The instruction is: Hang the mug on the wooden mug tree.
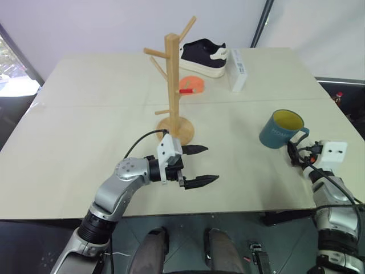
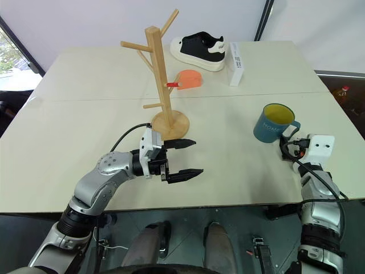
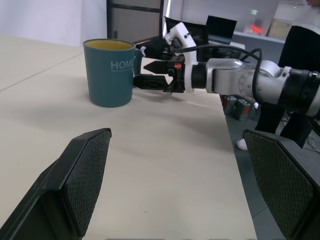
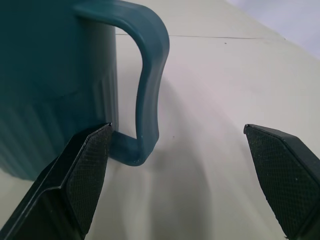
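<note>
Right wrist view: right tool spread wide at the mug handle, probably not touching yet. Left tool released too. Grasping and hanging on the wooden mug tree all remain.

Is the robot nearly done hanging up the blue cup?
Not yet, nothing is hung. The teal-blue ceramic mug stands on the pale table, and the tall wooden mug tree has bare pegs. In hand: the open right tool sits at the mug's handle. Left: gripping, lifting, hooking it on. The left tool waits open.
</note>
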You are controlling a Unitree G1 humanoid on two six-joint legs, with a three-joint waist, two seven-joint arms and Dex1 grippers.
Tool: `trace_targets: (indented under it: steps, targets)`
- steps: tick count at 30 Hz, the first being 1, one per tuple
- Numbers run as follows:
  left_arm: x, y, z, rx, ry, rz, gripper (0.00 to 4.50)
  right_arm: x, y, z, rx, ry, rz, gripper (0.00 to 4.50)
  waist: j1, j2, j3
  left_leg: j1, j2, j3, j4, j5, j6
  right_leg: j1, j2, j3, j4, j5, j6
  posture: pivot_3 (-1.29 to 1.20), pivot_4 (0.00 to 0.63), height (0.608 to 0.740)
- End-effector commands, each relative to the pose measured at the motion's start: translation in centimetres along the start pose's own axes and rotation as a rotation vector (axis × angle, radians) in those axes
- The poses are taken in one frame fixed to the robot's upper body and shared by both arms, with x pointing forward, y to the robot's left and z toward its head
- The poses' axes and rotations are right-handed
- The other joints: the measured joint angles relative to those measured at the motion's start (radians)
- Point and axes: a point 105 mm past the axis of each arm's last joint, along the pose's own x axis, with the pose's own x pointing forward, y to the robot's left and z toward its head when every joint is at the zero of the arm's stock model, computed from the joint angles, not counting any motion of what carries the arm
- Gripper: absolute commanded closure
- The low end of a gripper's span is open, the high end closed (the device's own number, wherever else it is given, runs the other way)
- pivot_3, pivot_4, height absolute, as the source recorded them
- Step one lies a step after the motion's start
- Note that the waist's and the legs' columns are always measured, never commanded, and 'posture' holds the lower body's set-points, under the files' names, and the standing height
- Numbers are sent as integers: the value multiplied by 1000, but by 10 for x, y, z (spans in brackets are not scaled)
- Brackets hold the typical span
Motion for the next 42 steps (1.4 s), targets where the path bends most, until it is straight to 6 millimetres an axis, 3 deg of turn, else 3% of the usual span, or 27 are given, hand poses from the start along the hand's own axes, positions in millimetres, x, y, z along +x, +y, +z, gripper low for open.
trace_targets:
  steps: [1,3,9,10,14,17,22,26,32,42]
  targets:
    - [2,-1,12,52,-28,-6,0,8,-3,15,-30,-51,1,366,-1,0,0,0,0,0,0,0,0,0,0,0,0,0,0,0,150,740]
    - [2,-1,12,57,-30,1,0,12,-1,17,-30,-57,6,960,-3,0,0,0,0,1,0,0,0,0,0,0,0,0,0,0,150,740]
    - [-3,5,14,66,-31,40,0,15,9,21,-19,-74,58,4142,-3,0,0,1,0,0,0,0,0,0,0,1,0,0,0,0,150,740]
    - [-4,6,14,68,-28,52,0,14,12,22,-28,-79,72,4456,-3,0,0,1,0,0,0,0,0,0,0,1,0,0,0,0,150,740]
    - [-10,12,14,73,-25,87,0,12,21,29,-65,-99,133,4456,-2,0,0,1,0,1,0,0,0,0,1,1,0,0,0,0,150,740]
    - [-21,23,13,83,-9,137,0,7,47,47,-198,-141,291,4456,-6,0,0,1,0,1,0,0,0,0,1,1,0,0,0,0,150,740]
    - [-55,50,19,80,-13,264,0,-21,129,115,-454,-285,749,4456,-26,2,1,2,1,1,0,0,0,-1,1,2,2,-2,4,0,150,740]
    - [-81,62,33,98,-47,325,0,-33,176,161,-546,-329,966,4456,-21,2,2,2,4,-1,0,0,0,-1,6,2,3,-2,3,0,150,740]
    - [-114,67,55,99,-90,405,0,-21,208,189,-703,-334,1062,4456,-16,0,2,-3,5,-3,0,0,0,-4,8,1,0,1,-2,0,150,740]
    - [-129,60,63,115,-82,458,0,-3,232,201,-781,-362,1125,4456,-19,0,2,-15,3,-1,0,0,-1,-17,7,3,0,6,5,0,150,740]
